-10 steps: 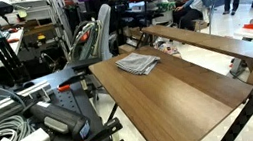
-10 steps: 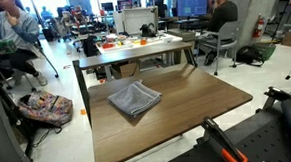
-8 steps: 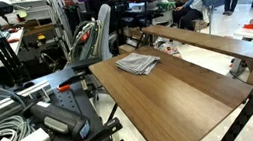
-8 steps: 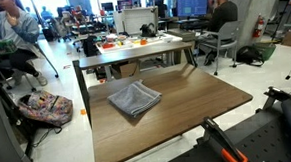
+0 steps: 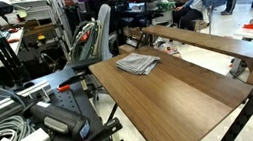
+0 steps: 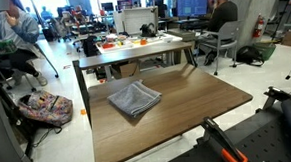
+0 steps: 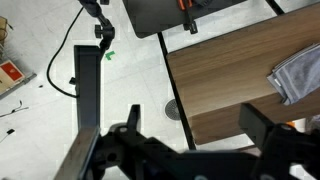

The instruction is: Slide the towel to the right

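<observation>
The towel [image 5: 138, 64] is a small grey folded cloth lying flat near a far corner of the wooden table [image 5: 188, 107]. It also shows in an exterior view [image 6: 133, 99], on the table [image 6: 191, 94] toward its back left part. In the wrist view the towel [image 7: 300, 72] lies at the right edge, on the table [image 7: 220, 70]. My gripper [image 7: 196, 125] is open and empty, high above the table's edge and the floor, well apart from the towel. The gripper does not show in the exterior views.
Cables, tripods and black gear [image 5: 24, 126] crowd the black workbench beside the table. A raised wooden shelf [image 5: 213, 42] stands just behind. A backpack [image 6: 47, 108] lies on the floor. People sit at desks [image 6: 143, 41] in the background. A black stand [image 7: 85, 80] and a floor drain [image 7: 172, 108] are below.
</observation>
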Robot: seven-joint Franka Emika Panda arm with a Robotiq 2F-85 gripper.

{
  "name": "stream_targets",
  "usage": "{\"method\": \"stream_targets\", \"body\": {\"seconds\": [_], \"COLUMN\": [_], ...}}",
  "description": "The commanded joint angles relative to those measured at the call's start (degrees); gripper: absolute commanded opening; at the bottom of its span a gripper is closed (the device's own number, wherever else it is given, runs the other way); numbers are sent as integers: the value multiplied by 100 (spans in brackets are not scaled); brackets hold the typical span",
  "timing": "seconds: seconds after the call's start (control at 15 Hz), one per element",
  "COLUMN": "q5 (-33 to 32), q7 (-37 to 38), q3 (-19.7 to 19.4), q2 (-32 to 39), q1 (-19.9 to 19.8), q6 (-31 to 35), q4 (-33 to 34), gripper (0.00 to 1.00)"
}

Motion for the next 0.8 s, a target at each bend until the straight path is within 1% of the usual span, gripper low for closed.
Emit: {"method": "stream_targets", "body": {"seconds": [0.0, 0.13, 0.33, 0.53, 0.67, 0.73], "q5": [154, 144, 147, 178, 120, 146], "q7": [524, 862, 1359, 1759, 2124, 2217], "q3": [387, 735, 1278, 1801, 2144, 2251], "q2": [-93, -29, 318, 1067, 1703, 2053], "q1": [152, 289, 596, 977, 1148, 1248], "q6": [654, 1221, 1924, 2474, 2863, 2970], "q4": [-493, -810, -1084, -1053, -877, -753], "gripper": [100, 100, 100, 100, 100, 100]}}
